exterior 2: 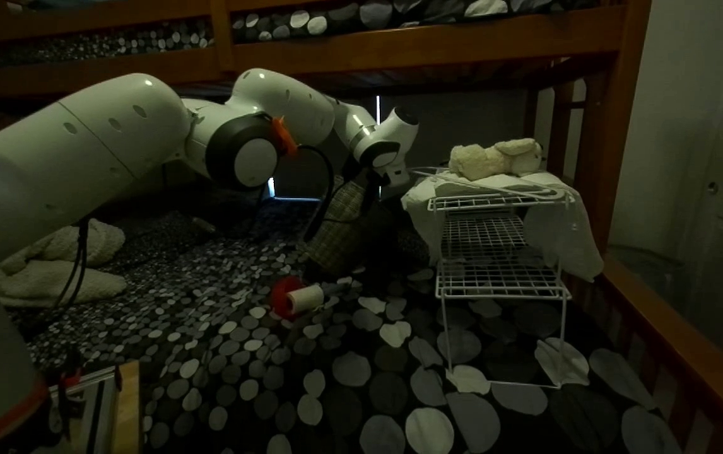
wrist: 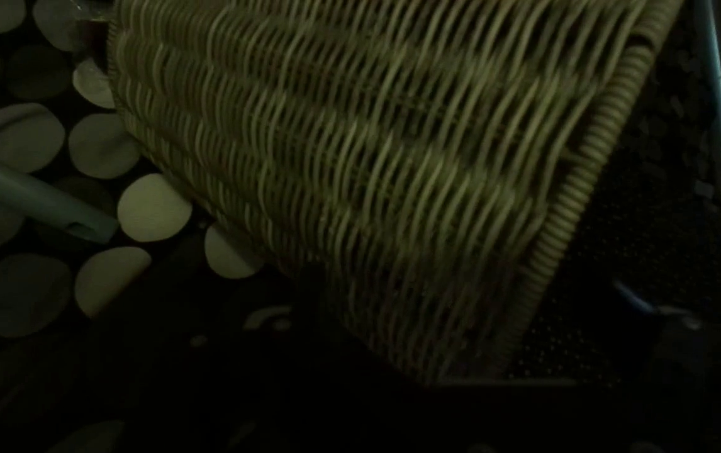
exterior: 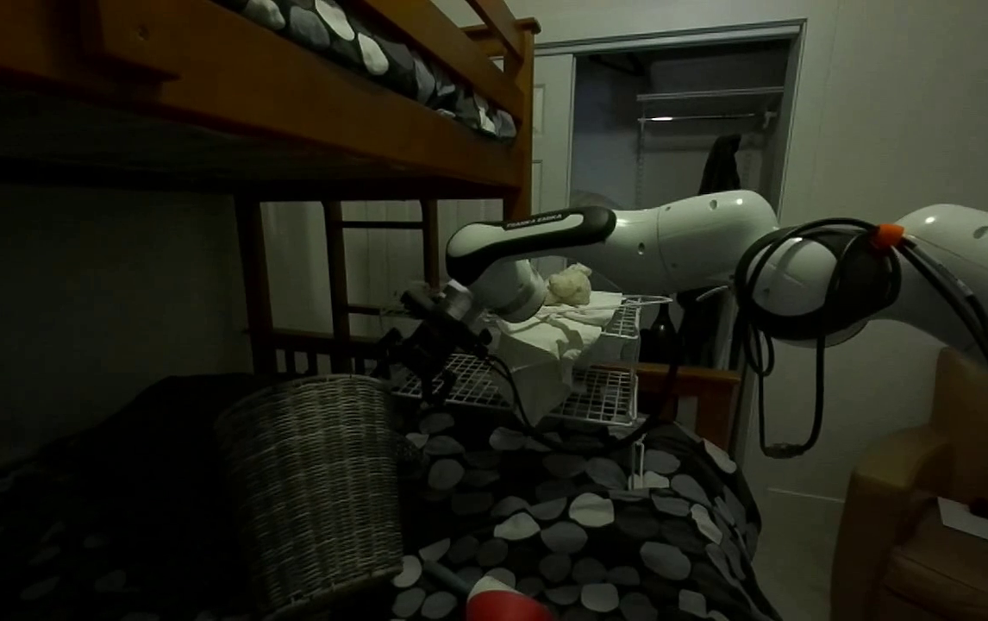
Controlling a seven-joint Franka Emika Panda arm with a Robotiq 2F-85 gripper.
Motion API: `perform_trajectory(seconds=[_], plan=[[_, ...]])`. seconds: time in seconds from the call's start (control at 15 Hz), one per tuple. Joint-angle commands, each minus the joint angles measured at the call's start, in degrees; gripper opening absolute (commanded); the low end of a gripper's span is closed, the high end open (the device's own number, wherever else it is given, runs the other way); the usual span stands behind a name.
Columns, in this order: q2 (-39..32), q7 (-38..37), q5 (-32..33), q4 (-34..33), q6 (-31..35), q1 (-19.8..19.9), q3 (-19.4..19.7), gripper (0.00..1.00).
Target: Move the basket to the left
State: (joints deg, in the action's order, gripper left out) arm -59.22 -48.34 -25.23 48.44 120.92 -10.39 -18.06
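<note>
The basket is tall, round, woven and grey-brown. It stands on the dark spotted bed and looks somewhat tilted. In an exterior view the arm and its cable partly cover it. In the wrist view its wicker side fills the middle, with the braided rim running down the right. My gripper is beside the basket's upper edge, on the wire rack's side. In the wrist view the dark gripper has its fingers wide apart, with basket wall and rim showing between them. Darkness hides whether they touch it.
A white wire rack with white cloth and a plush toy stands near the gripper. A red and white object lies by the basket's base. The upper bunk hangs above. A pale blanket lies near the arm's base.
</note>
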Motion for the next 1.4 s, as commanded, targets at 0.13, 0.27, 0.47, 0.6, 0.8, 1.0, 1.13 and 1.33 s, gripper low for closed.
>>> perform_trajectory(seconds=[0.13,0.27,0.47,0.6,0.8,1.0,1.13,1.33], plan=[[-7.4,-1.2,-4.2,-7.2,3.8,-4.3,-0.9,1.0],[-7.4,-2.1,-3.2,-8.1,0.6,-5.4,-0.4,1.0],[-6.1,-0.4,-2.0,-9.3,-13.0,-5.1,-0.7,1.0],[-4.3,-1.0,-0.4,-7.6,-20.1,-4.5,-0.1,1.0],[-2.1,-2.0,2.2,-6.2,-29.3,-4.1,2.0,1.0],[-0.8,-2.1,6.1,-5.8,-37.4,-4.6,4.2,1.0],[-0.2,-2.1,8.7,-5.9,-42.9,-5.0,5.2,1.0],[0.8,-1.9,13.2,-7.1,-50.8,-6.3,6.7,1.0]])
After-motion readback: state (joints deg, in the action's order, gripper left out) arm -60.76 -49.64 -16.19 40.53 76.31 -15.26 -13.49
